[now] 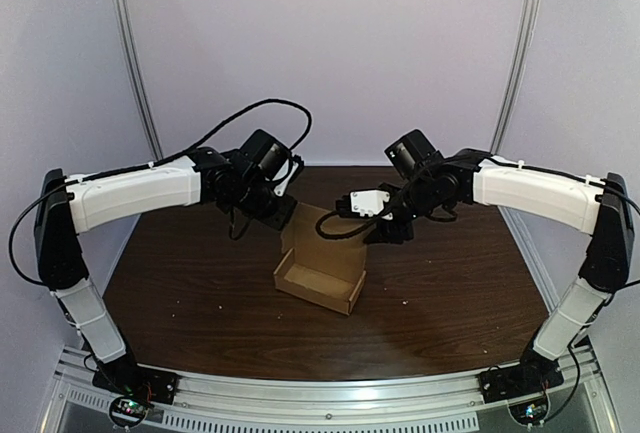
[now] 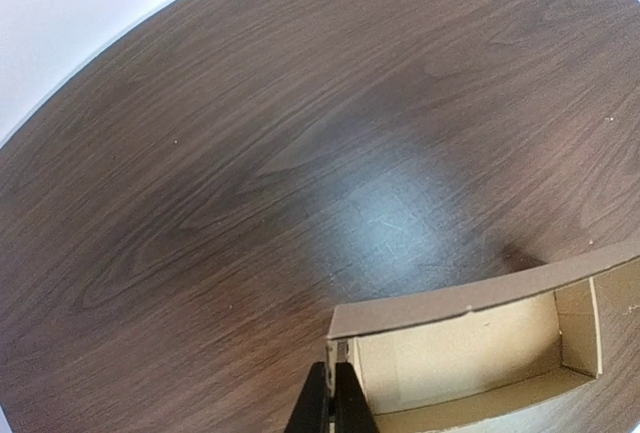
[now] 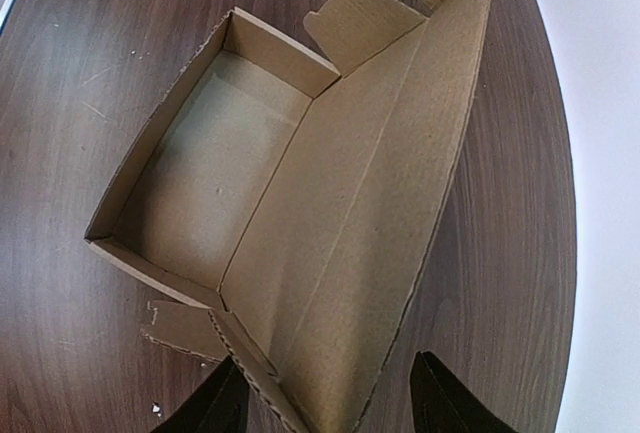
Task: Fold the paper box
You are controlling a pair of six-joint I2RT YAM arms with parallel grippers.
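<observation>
Dark wood-grain counter [image 1: 200,283] inside a pale booth, with the paper box [image 1: 318,283] lying near its middle: a shallow open tray whose long lid [image 3: 370,203] stands up from the rear wall. At the lid's left end, the left end effector [image 2: 332,403] has its fingers drawn nearly together, and a sliver of cardboard seems to be pinched between them. At the lid's right end, the right end effector [image 3: 330,383] is spread wide and grips nothing, one finger on each side of the lid's edge. Judged step: bringing the lid down over the tray. To do it well, the right fingers should close on the lid edge, then both ends should swing down together along the crease, so the small end flap [image 3: 365,18] slips inside the tray wall rather than buckling
</observation>
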